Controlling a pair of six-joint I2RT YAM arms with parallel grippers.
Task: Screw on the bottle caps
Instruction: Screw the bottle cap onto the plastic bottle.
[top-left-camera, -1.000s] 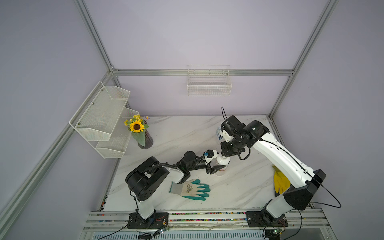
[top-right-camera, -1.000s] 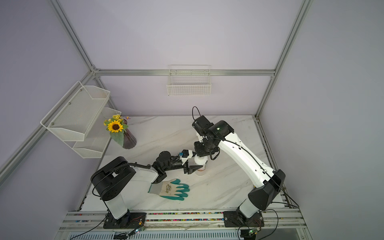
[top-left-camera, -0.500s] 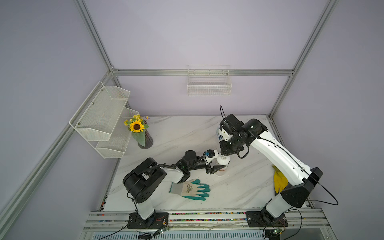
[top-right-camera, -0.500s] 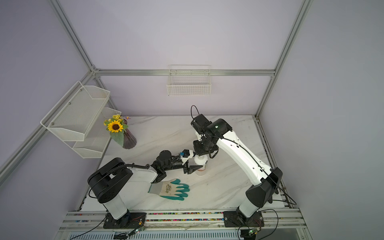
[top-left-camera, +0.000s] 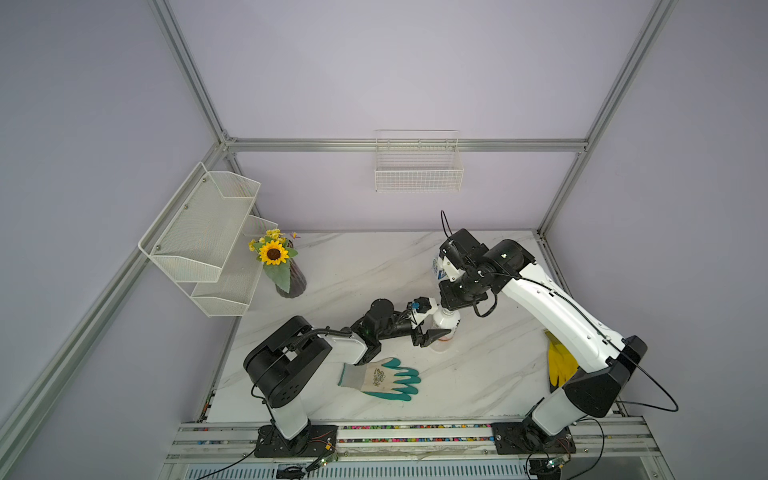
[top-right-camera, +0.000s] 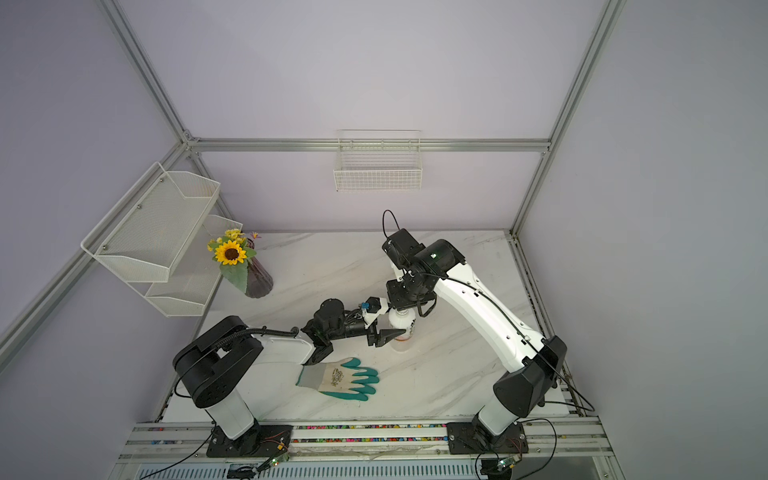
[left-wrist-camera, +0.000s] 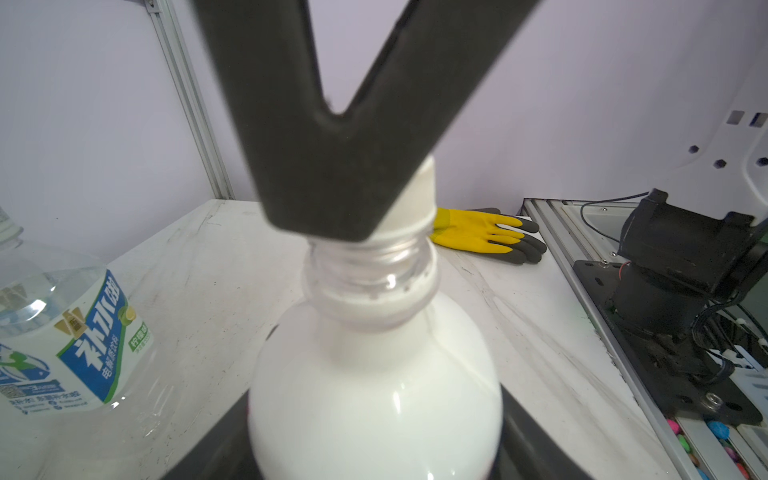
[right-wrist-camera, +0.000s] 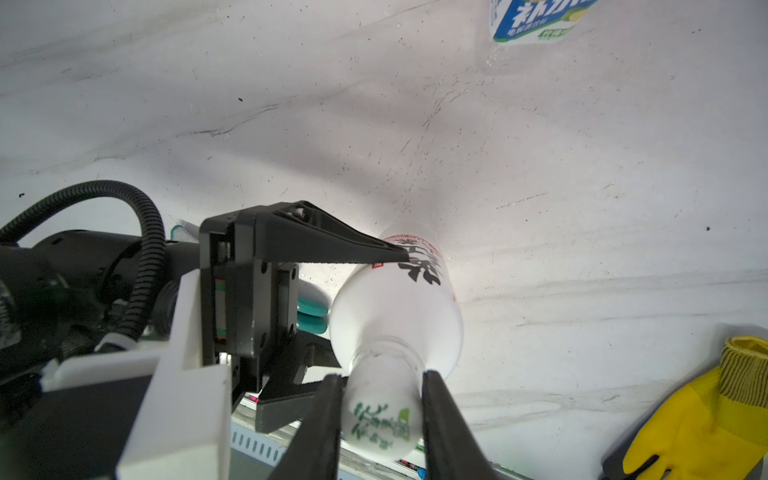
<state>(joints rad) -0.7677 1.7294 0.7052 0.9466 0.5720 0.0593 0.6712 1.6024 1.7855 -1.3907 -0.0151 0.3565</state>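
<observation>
1. Right gripper (right-wrist-camera: 382, 376) reaches down from above. Its two dark fingers (right-wrist-camera: 320, 424) are pinched narrow on the white cap (right-wrist-camera: 380, 419). I note faint greenish print on the cap's top.
2. Cap sits on the neck of the white bottle (left-wrist-camera: 374, 374). The left wrist view shows clear threads bare below the cap's rim.
3. White bottle stands upright near the middle of the marble table (top-left-camera: 353, 266). Black characters and a red band show on its wrap.
4. Left gripper (top-left-camera: 441, 324) comes in from the side and clamps the bottle's body, one finger on each side. The finger (right-wrist-camera: 332, 245) seen from the right wrist touches the wrap at the black characters.
5. Clear bottle (left-wrist-camera: 75, 332), with a blue-and-white label, stands apart from the white one. It is farther toward the back wall, by the right arm's wrist. Its top is cut off at the frame edge, so I cannot tell about its cap.
6. Teal-and-grey glove (top-left-camera: 380, 379) lies flat near the front, beside the left arm.
7. Yellow glove (top-left-camera: 559, 368) lies at the table's right edge, partly under the right arm.
8. Dark vase with a sunflower (top-left-camera: 291, 278) stands at the back left.
9. Wire shelf (top-left-camera: 203, 232) hangs on the left wall, and a wire basket (top-left-camera: 417, 174) on the back wall.
</observation>
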